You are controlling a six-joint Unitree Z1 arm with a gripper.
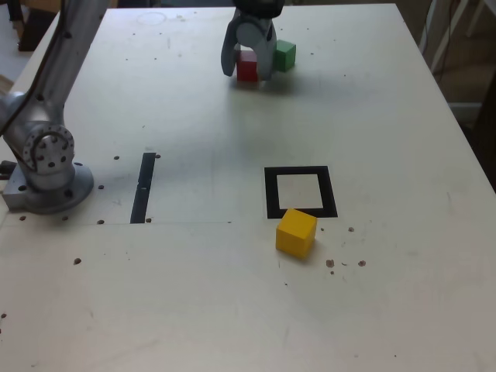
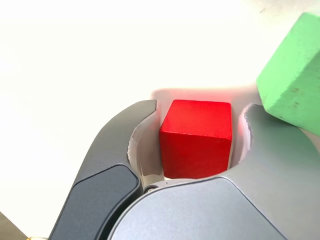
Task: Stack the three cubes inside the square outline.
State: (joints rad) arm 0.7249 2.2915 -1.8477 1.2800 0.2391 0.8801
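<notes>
The hand (image 1: 249,66) was seen lowered at the far side of the tabletop (image 1: 194,294), its jaws set around the red cube (image 1: 248,68). In the wrist view the red cube (image 2: 196,137) sat between the two jaws with slivers of gap visible on both sides, so the hand was judged to be narrowed about the cube but not yet firmly pinching it; whether contact had been made could not be told. The green cube (image 1: 284,56) stood just beside the red one, on the exterior view's right, and in the wrist view the green cube (image 2: 292,75) lay very close to the outside of one jaw.

The square outline (image 1: 301,192) was empty, well apart from the hand, and the yellow cube (image 1: 296,232) rested just outside its near edge, touching or overlapping the black border.

Several risks were judged from this. The green cube could be nudged or dragged by the neighbouring jaw as the hand moved. A grip taken low or off-centre could let the red cube twist or slip when lifted. The yellow cube, lying against the frame, could be struck during placement inside the outline.
</notes>
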